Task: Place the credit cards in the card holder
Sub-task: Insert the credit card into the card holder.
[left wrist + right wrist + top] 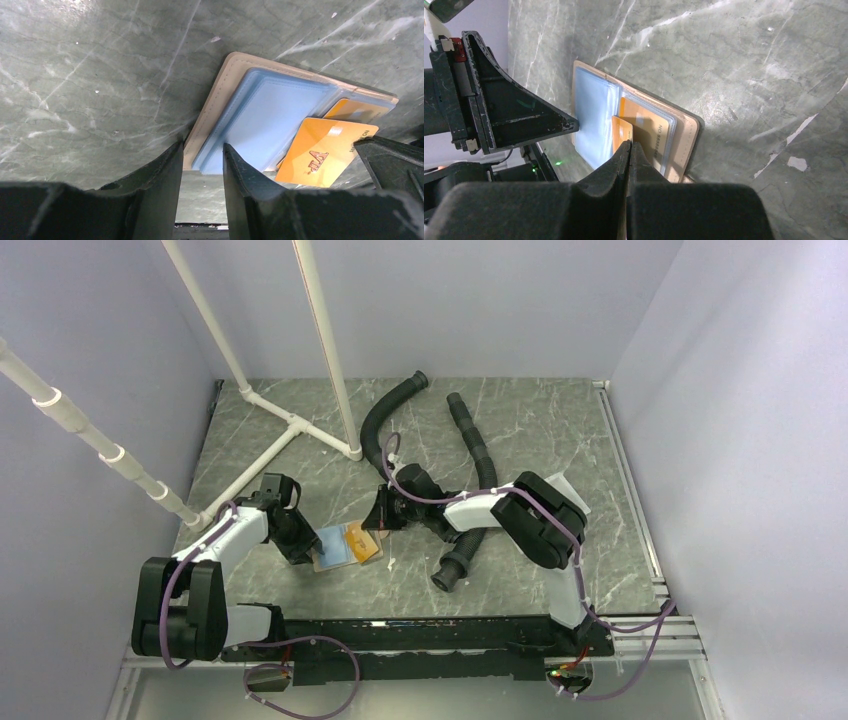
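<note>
The holder (227, 87) lies open and flat on the table (560, 440), left of centre and towards the near edge, between the two grippers. Its tan rim frames a stack of pale blue sleeves (272, 120) on the left half. On the right half a second card (651, 132), orange, sits behind a clear pocket. The left gripper (202, 150) comes down at the holder's left edge with its jaws partly apart, the tan rim and the edge of the sleeves showing in the gap. In the right wrist view one of its fingertips touches the blue sleeves. Whether it pinches anything cannot be told. The right gripper (629, 146) reaches in from the far right with its jaws closed on an orange card (320, 155), gripped by one end. The card is tilted over the holder's right half, and its free end is at the edge of the sleeves; whether it has slid under them cannot be told. Black hoses (375, 420) curve across the table beyond the holder, and white pipes (290, 425) stand at the far left.
</note>
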You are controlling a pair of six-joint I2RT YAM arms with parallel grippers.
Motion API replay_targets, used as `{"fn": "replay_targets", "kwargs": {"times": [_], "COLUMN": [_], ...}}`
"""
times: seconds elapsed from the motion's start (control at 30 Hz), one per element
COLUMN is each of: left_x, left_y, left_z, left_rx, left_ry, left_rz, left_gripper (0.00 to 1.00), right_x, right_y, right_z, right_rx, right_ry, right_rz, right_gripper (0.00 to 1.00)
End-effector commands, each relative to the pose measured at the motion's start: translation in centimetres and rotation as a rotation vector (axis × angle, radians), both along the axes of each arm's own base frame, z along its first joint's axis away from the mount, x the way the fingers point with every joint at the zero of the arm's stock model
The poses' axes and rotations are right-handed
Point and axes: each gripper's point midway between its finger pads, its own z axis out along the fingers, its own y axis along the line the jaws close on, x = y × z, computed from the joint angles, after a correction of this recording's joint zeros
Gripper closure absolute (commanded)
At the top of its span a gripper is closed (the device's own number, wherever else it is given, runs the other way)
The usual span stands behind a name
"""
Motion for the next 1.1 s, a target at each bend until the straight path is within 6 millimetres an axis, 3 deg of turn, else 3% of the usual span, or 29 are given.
{"fn": "replay_targets", "kwargs": {"times": [0.0,0.4,1.07], "left_x": [0.0,-0.1,-0.2], "left_y": [0.4,-0.3,0.3], "left_z": [-0.2,-0.5,-1.0], "left_rx": [0.022,-0.02,0.016], "left_ry": [-0.006,0.002,0.013], "left_rz": [0.023,0.02,0.012], "left_gripper": [0.6,0.61,0.61], "right_x": [1.2,1.6,1.8], "right_y": [0.5,2.3,5.2], "right_z": [1.8,2.0,2.5], "right_rx": [0.035,0.081,0.203], "right_ry": [-0.055,-0.057,-0.102], "right_rz": [-0.025,-0.001,0.093], "right_gripper": [1.0,1.0,1.0]}}
